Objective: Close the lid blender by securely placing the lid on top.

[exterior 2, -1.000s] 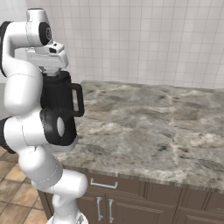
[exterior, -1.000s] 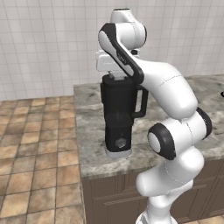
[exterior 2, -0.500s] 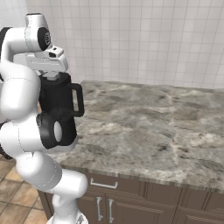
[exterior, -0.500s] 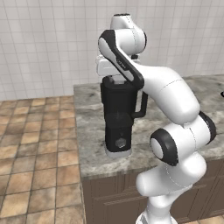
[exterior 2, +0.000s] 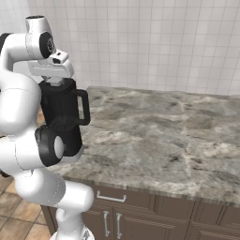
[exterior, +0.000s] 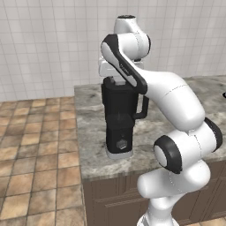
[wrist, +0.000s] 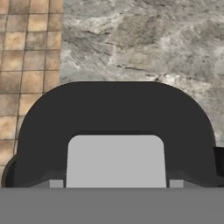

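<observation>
Left base view showed the blender (exterior: 118, 115) standing upright on the stone counter (exterior: 92, 132), close to the counter's front edge and near its left end. Its black base had a round knob facing the front, and a grey foot sat under it. The loop handle stuck out on the right side of the dark jug.

The white hand of the robot sat right on top of the jug. The gripper (exterior: 115, 80) pointed straight down at the jug's top. I could not tell if its fingers were open or closed, because the hand and the arm hid them.

In the right base view the blender (exterior 2: 63, 117) stood behind the big white arm, with its handle toward the open counter (exterior 2: 159, 136). The gripper (exterior 2: 55, 82) touched or almost touched the jug's top there too.

In the hand view a wide black shape, the lid (wrist: 116, 109), sat just under the camera. It covered the jug below it. Grey stone counter and brown floor tiles (wrist: 26, 48) showed past it. I could not see if the lid was pushed all the way down.
</observation>
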